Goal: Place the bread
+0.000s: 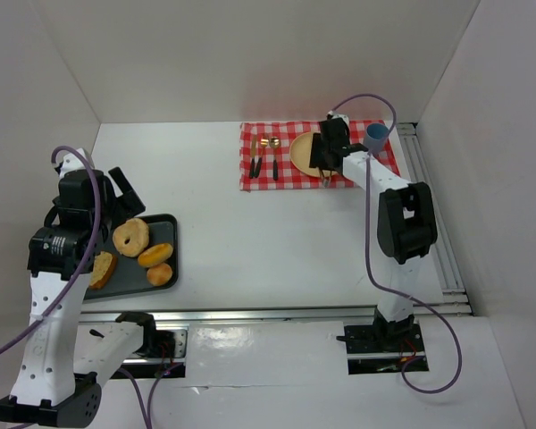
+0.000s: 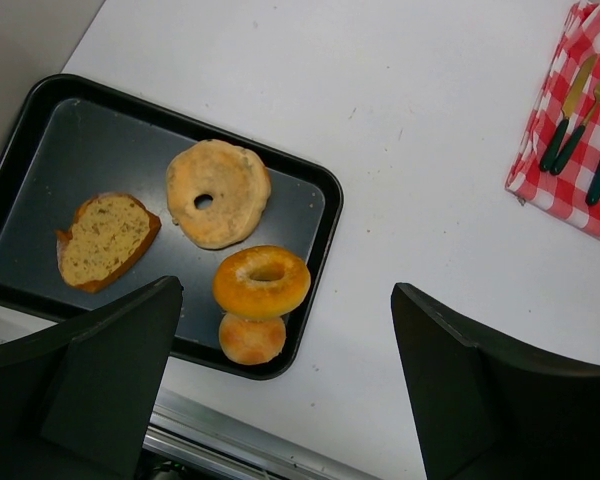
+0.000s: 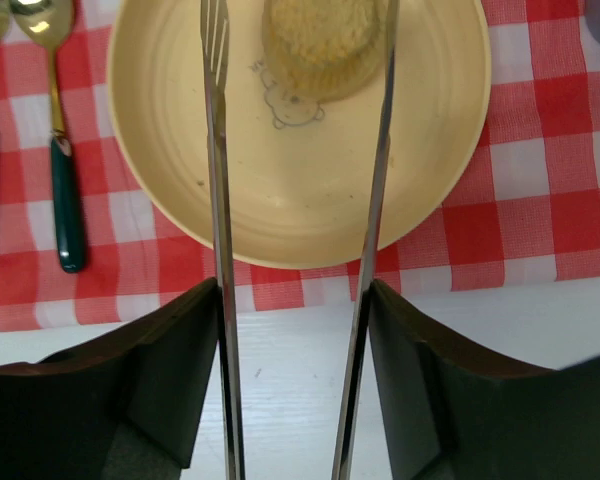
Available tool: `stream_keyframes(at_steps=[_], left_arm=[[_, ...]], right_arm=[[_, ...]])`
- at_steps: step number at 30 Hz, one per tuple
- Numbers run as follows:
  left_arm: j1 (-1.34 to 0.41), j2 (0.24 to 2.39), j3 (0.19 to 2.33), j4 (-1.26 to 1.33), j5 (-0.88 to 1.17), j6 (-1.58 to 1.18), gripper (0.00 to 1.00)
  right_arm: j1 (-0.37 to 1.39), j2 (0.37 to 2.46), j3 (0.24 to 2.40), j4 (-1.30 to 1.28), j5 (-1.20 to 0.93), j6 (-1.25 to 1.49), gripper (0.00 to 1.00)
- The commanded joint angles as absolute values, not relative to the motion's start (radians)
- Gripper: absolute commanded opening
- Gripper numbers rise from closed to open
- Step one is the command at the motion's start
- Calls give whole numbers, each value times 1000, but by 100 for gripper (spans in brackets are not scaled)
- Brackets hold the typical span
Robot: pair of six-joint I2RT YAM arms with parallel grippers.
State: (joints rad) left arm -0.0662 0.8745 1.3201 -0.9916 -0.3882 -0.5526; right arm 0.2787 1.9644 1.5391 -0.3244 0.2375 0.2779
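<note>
Gently: the right gripper (image 3: 295,340) is holding tongs (image 3: 218,200) narrowly astride the bread (image 3: 320,45) over the far-right plate (image 3: 280,200); spreading slowly avoids dragging.

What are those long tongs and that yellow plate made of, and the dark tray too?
The tongs look like polished steel: thin, shiny silver arms with reflections. The plate is pale yellow, smooth, faintly glossy, with a printed drawing: ceramic or melamine, unclear. The tray is dark and matte: plastic or coated metal.
</note>
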Motion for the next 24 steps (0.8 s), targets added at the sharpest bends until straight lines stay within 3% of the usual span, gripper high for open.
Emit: stream_keyframes(at_steps=[1, 7, 12, 17, 24], left_arm=[[-69, 861, 1331, -966, -399, -538, 99], [-69, 861, 1331, -966, -390, -549, 99], [-69, 880, 1331, -966, -390, -549, 99], [-69, 858, 1331, -966, -409, -594, 99], [-69, 821, 1387, -986, -410, -617, 99]], right_arm=[[293, 1884, 1586, -255, 244, 278, 68], [353, 1705, 1500, -235, 281, 258, 68], [521, 1585, 1460, -235, 250, 258, 65], [736, 1638, 1436, -200, -71, 300, 65], [923, 1851, 1612, -206, -288, 304, 65]])
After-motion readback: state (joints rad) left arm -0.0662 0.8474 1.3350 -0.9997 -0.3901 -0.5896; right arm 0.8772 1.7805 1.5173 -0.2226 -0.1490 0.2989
